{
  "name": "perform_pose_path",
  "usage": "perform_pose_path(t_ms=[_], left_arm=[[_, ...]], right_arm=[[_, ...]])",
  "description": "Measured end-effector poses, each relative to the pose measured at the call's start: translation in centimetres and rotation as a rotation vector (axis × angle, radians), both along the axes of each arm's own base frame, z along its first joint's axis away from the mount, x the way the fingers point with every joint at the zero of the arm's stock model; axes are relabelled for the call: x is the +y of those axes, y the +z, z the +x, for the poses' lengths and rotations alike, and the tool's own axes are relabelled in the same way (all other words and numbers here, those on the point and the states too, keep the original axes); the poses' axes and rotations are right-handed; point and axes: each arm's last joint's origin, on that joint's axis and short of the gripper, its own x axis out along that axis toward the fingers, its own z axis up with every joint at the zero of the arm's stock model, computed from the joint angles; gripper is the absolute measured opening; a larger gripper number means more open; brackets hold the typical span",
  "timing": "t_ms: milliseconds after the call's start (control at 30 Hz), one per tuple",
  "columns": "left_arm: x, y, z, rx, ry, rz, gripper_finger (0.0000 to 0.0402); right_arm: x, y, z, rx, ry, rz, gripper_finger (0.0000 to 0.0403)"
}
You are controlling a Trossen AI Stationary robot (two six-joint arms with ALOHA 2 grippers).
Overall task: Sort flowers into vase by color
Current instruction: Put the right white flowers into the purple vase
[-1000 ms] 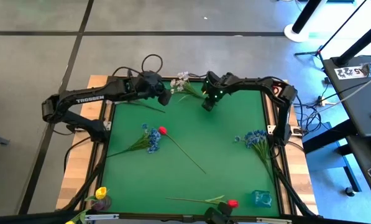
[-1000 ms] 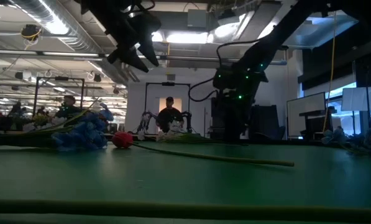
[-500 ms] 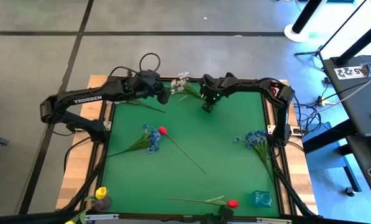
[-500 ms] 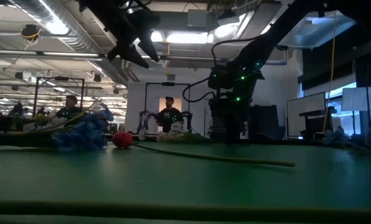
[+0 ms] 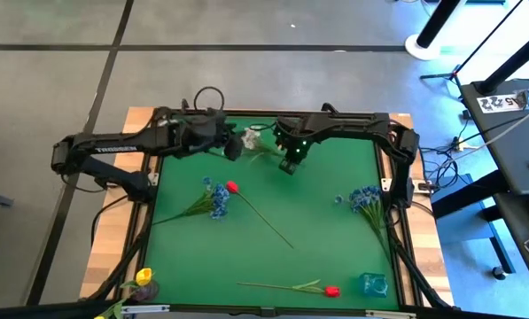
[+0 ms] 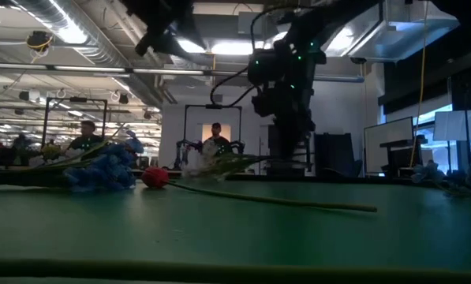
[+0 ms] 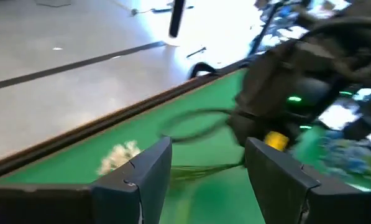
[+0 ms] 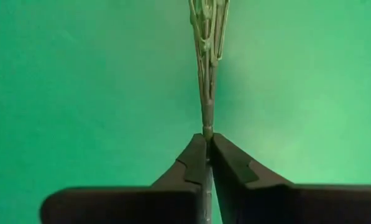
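2 people are sitting in the room beyond the table's far edge, under ceiling lights that are glowing.

Table mat: plain green. Right gripper: black, pinching a pale green stem. White spray beside it. Farther off: blue clusters, red tulip, yellow tulip.

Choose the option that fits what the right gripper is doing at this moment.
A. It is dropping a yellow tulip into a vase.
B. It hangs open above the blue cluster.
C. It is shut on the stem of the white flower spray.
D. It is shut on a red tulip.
C: the right wrist view shows the right gripper pinched shut on the thin green stem of the white flower spray at the table's far edge.
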Motion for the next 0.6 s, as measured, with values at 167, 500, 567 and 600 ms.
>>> perform_pose_path(t_ms=[167, 500, 567, 600], left_arm=[[-2.2, 0.2, 1.2, -0.133, 0.017, -0.063, 0.0199], [-9.5, 0.0, 0.9, -0.236, -0.044, -0.201, 0.0199], [-11.0, -0.1, 0.6, -0.223, -0.086, -0.202, 0.0199], [-11.6, -0.1, 0.4, -0.225, -0.106, -0.208, 0.0199]], right_arm=[[3.0, 0.0, 1.0, -0.031, -0.037, 0.184, 0.0044], [8.3, -0.2, 4.2, -0.218, 0.067, -0.196, 0.022], [8.7, -0.5, 5.4, -0.32, 0.07, -0.238, 0.0239], [8.6, -0.8, 5.9, -0.355, 0.065, -0.257, 0.0243]])
